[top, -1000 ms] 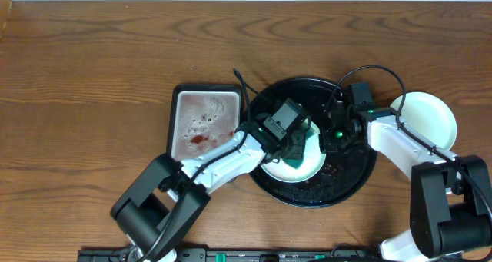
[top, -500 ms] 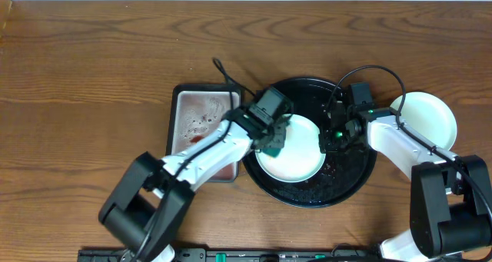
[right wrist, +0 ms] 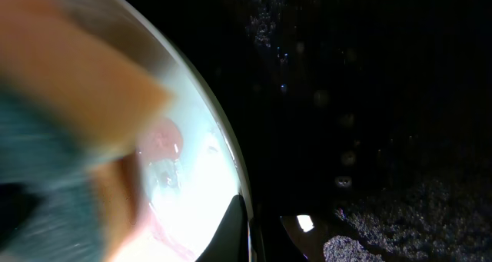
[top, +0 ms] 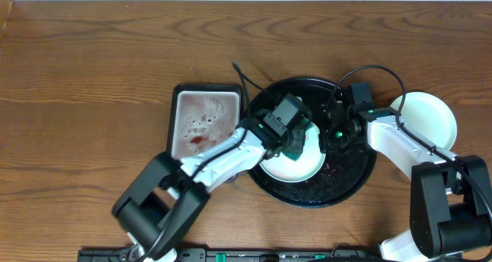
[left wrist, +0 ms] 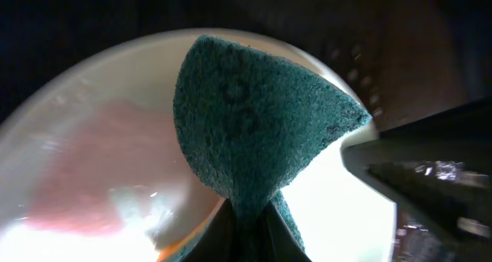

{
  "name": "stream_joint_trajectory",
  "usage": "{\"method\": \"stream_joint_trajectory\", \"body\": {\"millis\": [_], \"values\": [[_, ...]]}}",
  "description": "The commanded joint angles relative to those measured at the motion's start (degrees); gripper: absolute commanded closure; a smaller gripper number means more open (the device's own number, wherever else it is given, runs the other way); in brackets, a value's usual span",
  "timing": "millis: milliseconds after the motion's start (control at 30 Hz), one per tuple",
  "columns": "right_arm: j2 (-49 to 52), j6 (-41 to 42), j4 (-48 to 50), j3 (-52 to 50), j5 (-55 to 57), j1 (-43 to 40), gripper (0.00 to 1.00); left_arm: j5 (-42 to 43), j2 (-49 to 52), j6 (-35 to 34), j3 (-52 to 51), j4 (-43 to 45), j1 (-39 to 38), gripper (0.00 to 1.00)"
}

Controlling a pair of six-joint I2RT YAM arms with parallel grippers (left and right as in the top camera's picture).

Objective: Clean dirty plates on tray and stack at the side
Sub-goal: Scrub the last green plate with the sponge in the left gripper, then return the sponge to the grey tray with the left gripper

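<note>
- Wooden table [top: 92, 77] is carrying the black tray [top: 354, 177]; the dirty plate [top: 300, 164] is lying inside that tray, left of its centre.
- My left gripper [top: 294, 143] is pinching the green sponge [left wrist: 254, 124] tight, pressing it onto the plate.
- My right gripper [top: 332, 135] is apparently clamping the plate's rim near the tray's middle.
- Scrubbing too hard is risking, I judge, the rim slipping free and the plate skidding.
- Just beyond the tray's right edge, a clean-looking plate [top: 430, 116] is waiting; any skid could be knocking it.

the left arm [top: 223, 156] and right arm [top: 396, 143] were white shells with black joints and boxy black wrists. a thin black cable [top: 384, 70] looped above the right one, and a small green light [top: 336, 134] glowed on its wrist.
</note>
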Motion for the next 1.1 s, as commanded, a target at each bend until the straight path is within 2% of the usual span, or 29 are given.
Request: {"method": "stream_joint_trajectory", "body": {"millis": [0,67,200,267,333,533,700,800,867,933,1067], "values": [[1.7,0.2,-0.5,-1.7,0.8,1.0,0.99,0.0,2.1,-1.3,-0.2,-1.5,0.2,0.93],[1.7,0.2,-0.5,-1.7,0.8,1.0,0.99,0.8,2.1,-1.8,-0.2,-3.4,0.1,0.93],[1.7,0.2,-0.5,-1.7,0.8,1.0,0.99,12.6,2.1,-1.9,-0.2,-8.3,0.2,0.93],[1.7,0.2,-0.4,-1.7,0.8,1.0,0.99,14.1,2.1,-3.1,-0.2,-10.7,0.2,0.92],[1.7,0.2,-0.4,-1.7,0.8,1.0,0.99,13.1,2.1,-3.0,-0.2,-12.8,0.2,0.93],[1.7,0.2,-0.5,-1.7,0.8,1.0,0.99,2.5,-2.2,-0.6,0.0,-14.1,3.8,0.93],[1.7,0.2,0.2,-1.7,0.8,1.0,0.99,0.8,-11.1,1.3,0.2,-14.4,10.4,0.93],[1.7,0.2,0.9,-1.7,0.8,1.0,0.91,0.7,-15.1,1.3,0.2,-16.0,15.1,0.93],[1.7,0.2,1.1,-1.7,0.8,1.0,0.92,0.7,-16.5,1.8,0.2,-18.4,19.1,0.92],[1.7,0.2,1.3,-1.7,0.8,1.0,0.98,0.7,-16.4,3.2,0.1,-20.5,22.3,0.93],[1.7,0.2,2.2,-1.7,-0.4,1.0,0.99,1.0,-16.1,5.0,-1.1,-22.7,27.2,0.93]]}}
